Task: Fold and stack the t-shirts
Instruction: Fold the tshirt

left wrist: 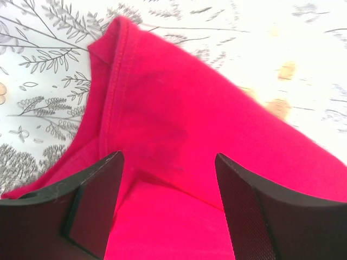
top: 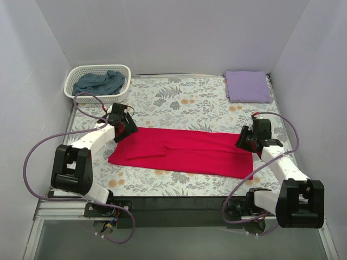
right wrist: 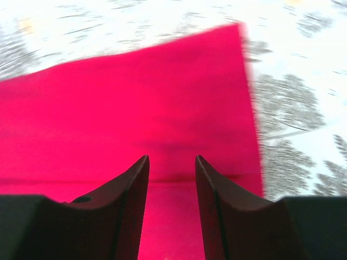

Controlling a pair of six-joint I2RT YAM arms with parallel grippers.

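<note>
The crimson red t-shirt [top: 184, 151] lies flat across the middle of the table as a long folded band. My left gripper [top: 123, 130] is at its left end, open, with the fingers straddling a fold of red cloth [left wrist: 179, 108] near a stitched hem. My right gripper [top: 245, 142] is low over the shirt's right end. Its jaws stand a little apart, with red cloth [right wrist: 135, 97] and a fold line showing in the gap. The pale lavender t-shirt [top: 247, 86] lies folded at the back right. The slate blue-grey t-shirt [top: 100, 82] is bunched in a basket.
A white plastic basket [top: 97, 69] stands at the back left corner. The floral table covering [top: 184, 103] lies under everything. Grey walls close in the left, right and back sides. A black edge strip [top: 173, 203] runs along the near edge between the arm bases.
</note>
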